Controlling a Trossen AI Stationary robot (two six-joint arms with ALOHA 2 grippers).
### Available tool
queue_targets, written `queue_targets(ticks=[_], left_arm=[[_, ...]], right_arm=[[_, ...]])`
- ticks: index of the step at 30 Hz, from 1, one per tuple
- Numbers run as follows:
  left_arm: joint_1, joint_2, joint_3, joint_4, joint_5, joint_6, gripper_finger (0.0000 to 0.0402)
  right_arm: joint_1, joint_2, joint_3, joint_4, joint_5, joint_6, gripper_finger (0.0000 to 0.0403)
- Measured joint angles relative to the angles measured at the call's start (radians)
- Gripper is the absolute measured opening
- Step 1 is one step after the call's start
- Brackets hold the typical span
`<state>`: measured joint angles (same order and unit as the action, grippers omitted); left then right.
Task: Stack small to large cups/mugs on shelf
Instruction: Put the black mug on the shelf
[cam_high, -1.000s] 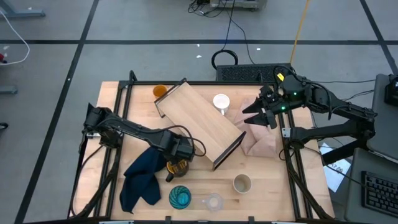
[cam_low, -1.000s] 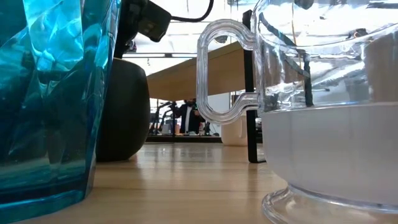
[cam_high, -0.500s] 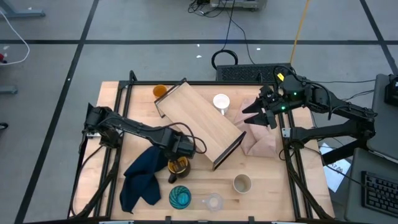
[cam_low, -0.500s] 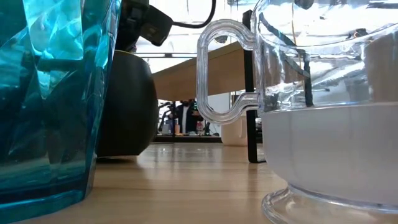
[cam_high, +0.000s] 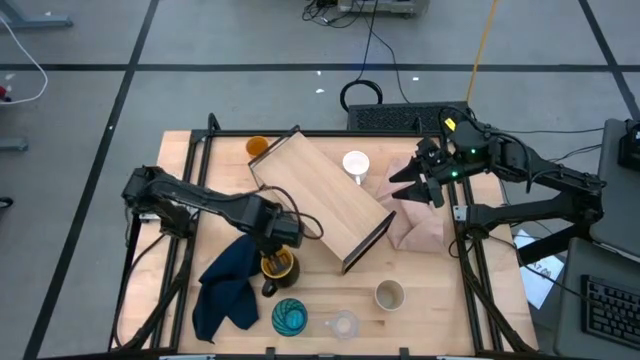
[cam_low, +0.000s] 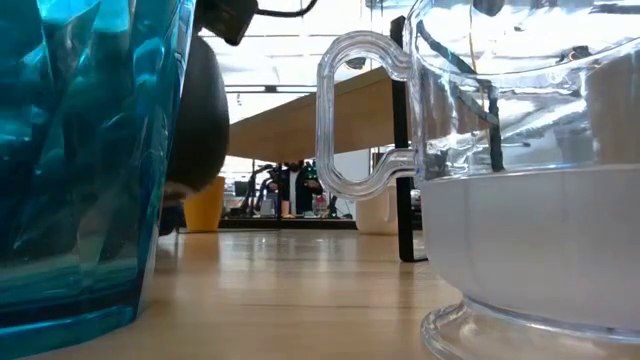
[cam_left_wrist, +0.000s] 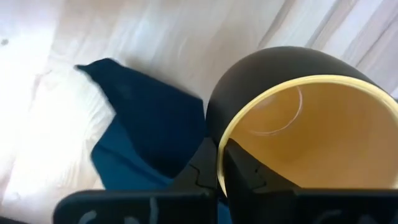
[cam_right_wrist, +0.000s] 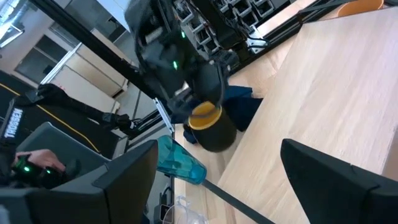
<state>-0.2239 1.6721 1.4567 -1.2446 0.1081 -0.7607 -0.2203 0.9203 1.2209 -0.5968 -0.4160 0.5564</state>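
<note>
High view: left gripper (cam_high: 277, 240) sat at the table's 7 o'clock, over the dark-outside, yellow-inside ceramic mug with a dark handle (cam_high: 277, 266), just beside the near end of the long light-wood box shelf (cam_high: 318, 196), which lay diagonally across the table centre. Dark blue crumpled cloth (cam_high: 228, 282) touched the mug's 9 o'clock side; teal translucent tumbler (cam_high: 289, 317) stood at 6 o'clock, small clear cup (cam_high: 343, 325) near it, beige-grey cup (cam_high: 388, 295) at 5. White mug (cam_high: 355, 163) and small orange cup (cam_high: 258, 146) were at the shelf's far side, around 12 and 11. Right gripper (cam_high: 418, 183) waited at 2 o'clock over a pinkish-beige cloth (cam_high: 422, 226). Low view: the mug's dark bulk looked tilted or lifted off the board, behind the tumbler; not sure it was fully clear. Left wrist view: fingers (cam_left_wrist: 204, 171) were clenched on the mug's rim wall, one inside, one outside. Right wrist view: right fingers (cam_right_wrist: 323, 171) were spread, holding nothing; the mug hung under the left gripper. Risks, my read: a thin rim pinch on a heavy mug could let it swing or slip; the blue cloth might drag along; the shelf end was close enough to clip on the lift.
</note>
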Motion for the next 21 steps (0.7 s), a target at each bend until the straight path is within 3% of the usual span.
queue_targets(ticks=[13, 21], left_arm=[[-0.001, -0.204, 0.015, -0.043, 0.004, -0.136, 0.0006], [0.029, -0.254, 0.163, -0.137, -0.161, -0.143, 0.0006]], right_arm=[[0.0, 0.0, -0.042, 0.059, 0.0, 0.0, 0.0331], [0.0, 0.0, -0.044, 0.085, 0.024, -0.021, 0.0331]])
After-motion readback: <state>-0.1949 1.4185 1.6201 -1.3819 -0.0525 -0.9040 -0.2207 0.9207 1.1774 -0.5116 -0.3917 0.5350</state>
